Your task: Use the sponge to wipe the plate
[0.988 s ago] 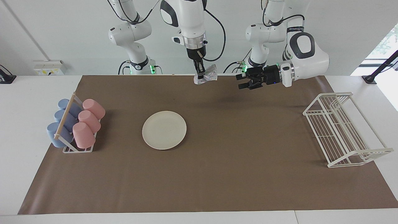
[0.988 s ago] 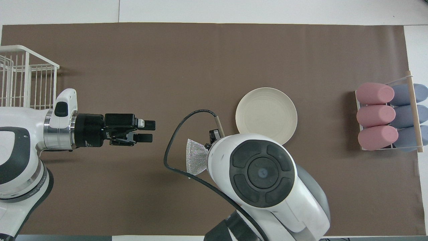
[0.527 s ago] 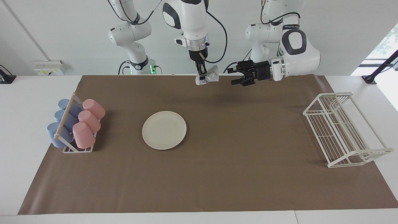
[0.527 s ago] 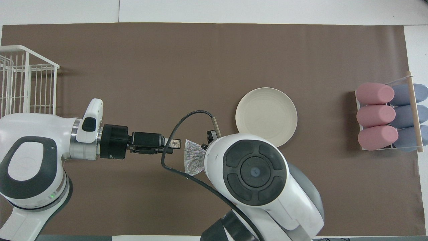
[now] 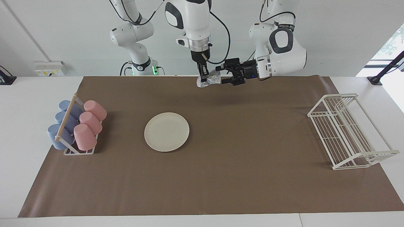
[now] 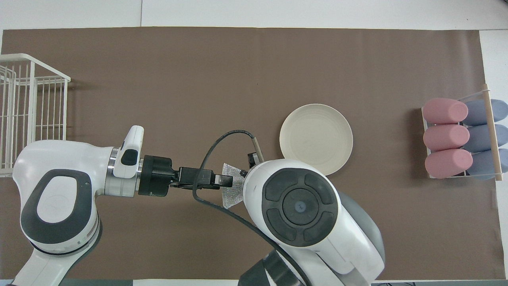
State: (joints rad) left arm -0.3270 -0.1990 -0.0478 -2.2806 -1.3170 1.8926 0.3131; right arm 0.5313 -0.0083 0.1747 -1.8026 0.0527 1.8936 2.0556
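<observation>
The silvery mesh sponge hangs in the air over the mat's edge nearest the robots, with my right gripper pointing straight down and shut on it. My left gripper reaches in level from the side. It is open, one finger above and one below the sponge's free edge. In the overhead view the sponge shows between the left gripper and the right arm's wrist, which hides the right gripper. The cream-white plate lies flat on the brown mat, with nothing on it.
A rack of pink and blue cups stands at the right arm's end of the mat. A white wire rack stands at the left arm's end. The right arm's cable loops over the left gripper.
My left gripper has swung across toward the right arm and now has its fingers on either side of the sponge. The right gripper and sponge have hardly moved.
</observation>
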